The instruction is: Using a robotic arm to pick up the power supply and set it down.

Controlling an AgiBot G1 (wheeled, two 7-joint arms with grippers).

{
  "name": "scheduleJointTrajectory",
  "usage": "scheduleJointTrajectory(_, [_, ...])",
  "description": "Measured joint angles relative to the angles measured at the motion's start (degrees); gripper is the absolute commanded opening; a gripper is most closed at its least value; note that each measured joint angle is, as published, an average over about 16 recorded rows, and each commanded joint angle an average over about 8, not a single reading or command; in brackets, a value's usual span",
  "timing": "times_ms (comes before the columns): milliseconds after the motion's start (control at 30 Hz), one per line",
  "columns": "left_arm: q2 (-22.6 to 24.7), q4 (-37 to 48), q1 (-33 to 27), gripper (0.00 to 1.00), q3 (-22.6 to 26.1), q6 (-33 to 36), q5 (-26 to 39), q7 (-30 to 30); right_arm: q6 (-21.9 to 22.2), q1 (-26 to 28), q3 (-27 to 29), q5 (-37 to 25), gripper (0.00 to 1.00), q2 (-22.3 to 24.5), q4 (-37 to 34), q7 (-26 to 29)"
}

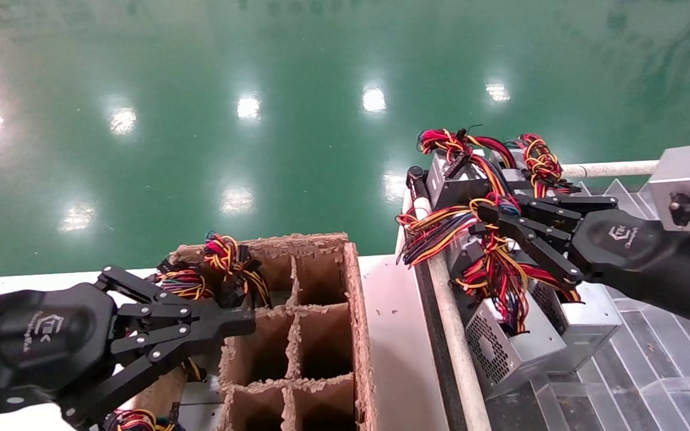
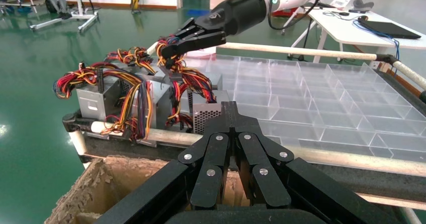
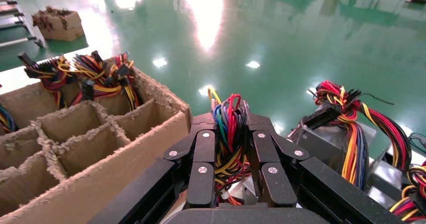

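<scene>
The power supply (image 1: 516,347) is a light silver box with a mesh face, lying tilted at the near edge of the cart. Its tangle of red, yellow and black wires (image 1: 496,269) runs up to my right gripper (image 1: 492,216). That gripper is shut on the wire bundle (image 3: 228,133), which fills the gap between the fingers (image 3: 203,151). I cannot tell whether the box is off the surface. From the left wrist view the right gripper (image 2: 168,45) hangs above the mesh box (image 2: 205,116). My left gripper (image 1: 248,320) (image 2: 229,109) is shut and empty above the cardboard box.
A cardboard box (image 1: 360,335) with paper dividers stands below my left gripper, with wired units (image 1: 225,257) in its far cells. Darker grey supplies (image 1: 450,176) sit at the cart's far corner. A clear divided tray (image 2: 326,98) covers the cart, with a white rail (image 1: 608,169) behind.
</scene>
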Motion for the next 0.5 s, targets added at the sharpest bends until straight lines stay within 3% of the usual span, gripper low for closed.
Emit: scheduleJointTrajectory(500, [0.0,0.0,0.0,0.00,0.0,0.0,0.0,0.0,2.5,0.1,1.5,1.2,1.00,4.0,-0.1,0.3])
